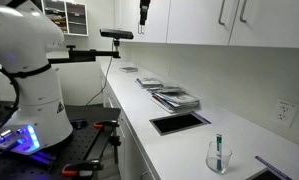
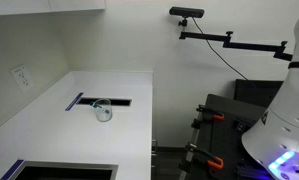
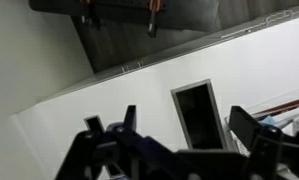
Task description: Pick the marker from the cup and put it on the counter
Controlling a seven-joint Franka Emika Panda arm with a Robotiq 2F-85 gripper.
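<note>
Stacked booklets (image 1: pixel 176 98), wall outlet (image 1: pixel 284 112), boom-mounted camera (image 1: pixel 116 34), white upper cabinets (image 1: pixel 194 20)

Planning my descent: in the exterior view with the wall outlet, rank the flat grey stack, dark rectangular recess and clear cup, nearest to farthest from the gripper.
The gripper hangs high by the wall cabinets.
1. Dark rectangular recess, mid-counter.
2. Clear round cup holding the green marker, nearest the camera.
3. Flat grey stack, far along the white counter.

White wall cabinets (image 1: pixel 194 20) with bar handles hang above a plain pale wall (image 2: pixel 49 45), which carries a white outlet (image 1: pixel 284 112). A small black camera (image 2: pixel 186 13) sits on a dark boom arm. The floor (image 1: pixel 87 108) looks dark grey under even indoor light.
</note>
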